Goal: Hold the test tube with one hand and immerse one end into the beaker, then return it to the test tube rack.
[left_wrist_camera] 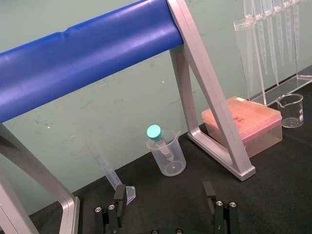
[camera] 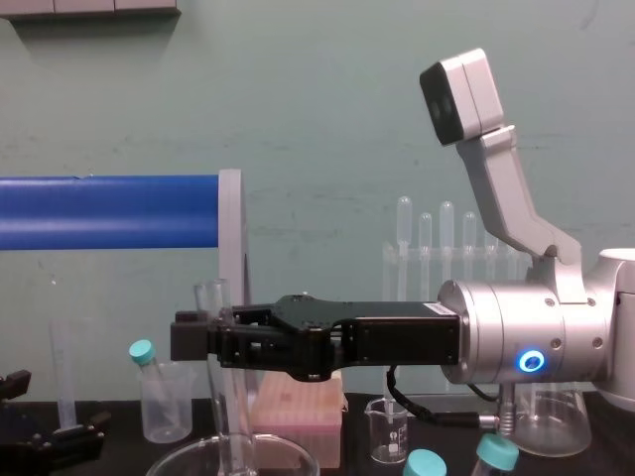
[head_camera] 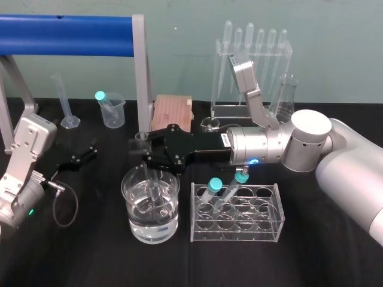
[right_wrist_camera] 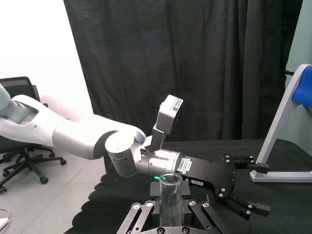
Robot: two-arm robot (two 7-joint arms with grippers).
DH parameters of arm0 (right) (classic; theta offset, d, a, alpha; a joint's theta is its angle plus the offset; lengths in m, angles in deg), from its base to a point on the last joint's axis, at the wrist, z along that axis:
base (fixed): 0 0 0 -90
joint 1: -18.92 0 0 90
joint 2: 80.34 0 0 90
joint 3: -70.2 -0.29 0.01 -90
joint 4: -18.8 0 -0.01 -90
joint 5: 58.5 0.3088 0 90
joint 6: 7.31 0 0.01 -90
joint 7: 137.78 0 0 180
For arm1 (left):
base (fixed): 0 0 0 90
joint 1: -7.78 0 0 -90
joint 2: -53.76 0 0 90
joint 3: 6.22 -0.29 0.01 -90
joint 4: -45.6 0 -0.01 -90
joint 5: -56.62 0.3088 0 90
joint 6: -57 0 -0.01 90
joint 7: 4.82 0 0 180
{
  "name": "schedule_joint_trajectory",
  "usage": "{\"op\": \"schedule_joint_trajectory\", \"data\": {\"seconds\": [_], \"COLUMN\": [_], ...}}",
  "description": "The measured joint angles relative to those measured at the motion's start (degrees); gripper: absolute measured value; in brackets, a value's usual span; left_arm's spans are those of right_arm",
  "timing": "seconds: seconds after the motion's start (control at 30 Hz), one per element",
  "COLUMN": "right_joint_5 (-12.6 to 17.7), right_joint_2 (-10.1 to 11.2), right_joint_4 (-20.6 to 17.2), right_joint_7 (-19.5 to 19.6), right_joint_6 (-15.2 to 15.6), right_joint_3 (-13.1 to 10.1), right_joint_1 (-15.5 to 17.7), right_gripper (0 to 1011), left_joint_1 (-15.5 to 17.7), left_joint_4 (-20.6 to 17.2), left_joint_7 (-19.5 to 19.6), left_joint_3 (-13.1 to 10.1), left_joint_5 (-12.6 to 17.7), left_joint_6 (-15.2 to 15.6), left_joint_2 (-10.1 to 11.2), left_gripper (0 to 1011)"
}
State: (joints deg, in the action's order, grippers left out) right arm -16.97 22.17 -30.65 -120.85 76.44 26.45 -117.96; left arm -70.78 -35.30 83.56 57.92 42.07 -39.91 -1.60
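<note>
Right gripper (head_camera: 143, 152): clamping the test tube (camera: 212, 297) upright.
Head view: lower end dipping into beaker (head_camera: 133, 230).
Chest view: rim rising above fingers (camera: 190, 337).

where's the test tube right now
Head view, centre-left: the test tube is held by the right gripper, lower end dipped in the beaker, just left of the tube rack.

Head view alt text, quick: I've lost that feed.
The right gripper holds the test tube upright, its lower end inside the beaker of clear liquid. The test tube rack stands just right of it; the left gripper rests open at left.
</note>
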Motion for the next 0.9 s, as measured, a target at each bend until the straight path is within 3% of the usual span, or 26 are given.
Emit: {"op": "schedule_joint_trajectory", "data": {"seconds": [0.9], "right_joint_5": [0.0], "right_joint_2": [0.0], "right_joint_4": [0.0], "right_joint_7": [0.0], "right_joint_6": [0.0], "right_joint_3": [0.0], "right_joint_1": [0.0], "right_gripper": [242], "left_joint_1": [0.0], "left_joint_4": [0.0], "left_joint_7": [0.0], "left_joint_3": [0.0], "left_joint_5": [0.0], "left_joint_6": [0.0], "left_joint_2": [0.0], "left_gripper": [1000]}}
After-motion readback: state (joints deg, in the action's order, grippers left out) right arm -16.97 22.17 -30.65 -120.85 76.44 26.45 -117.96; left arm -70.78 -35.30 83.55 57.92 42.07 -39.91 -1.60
